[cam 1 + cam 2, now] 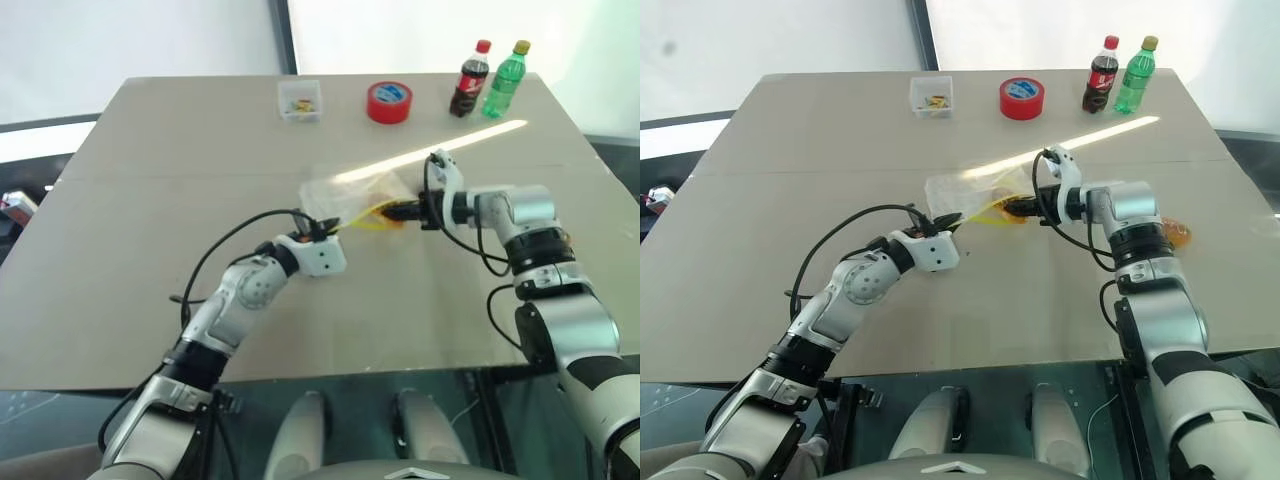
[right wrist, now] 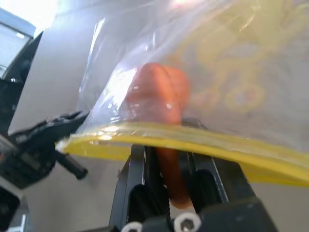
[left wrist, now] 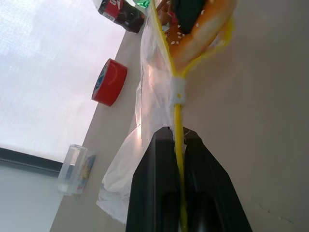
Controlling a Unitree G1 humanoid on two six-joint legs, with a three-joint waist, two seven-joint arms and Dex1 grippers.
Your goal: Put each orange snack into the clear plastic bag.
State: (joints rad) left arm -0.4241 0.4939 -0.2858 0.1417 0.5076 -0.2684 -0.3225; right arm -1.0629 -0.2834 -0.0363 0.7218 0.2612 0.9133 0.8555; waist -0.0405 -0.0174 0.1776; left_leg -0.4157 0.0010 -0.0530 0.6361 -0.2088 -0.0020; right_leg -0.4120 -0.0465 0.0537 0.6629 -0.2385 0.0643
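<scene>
Mid-frame in the head views, just above centre of the table, I have the clear plastic bag held up by its yellow strip. My left gripper is clamped shut on that strip; the left wrist view shows the strip running straight between the two black fingers.

My right gripper comes in from the right of the frame and is pinched on one orange snack. The jaws are nearly closed, with the snack between them. In the right wrist view the front of that snack is already past the yellow mouth and sits behind clear film, while its rear end is in the jaws outside the mouth. So I judge snack one half inserted, not released.

The second orange snack lies on the table at the right of the right eye frame, just behind my right forearm, well apart from the bag and from either gripper. Untouched.

Progress as I read it: no snack fully bagged yet. Left to do: push in and let go of the first, then fetch and bag the second.
</scene>
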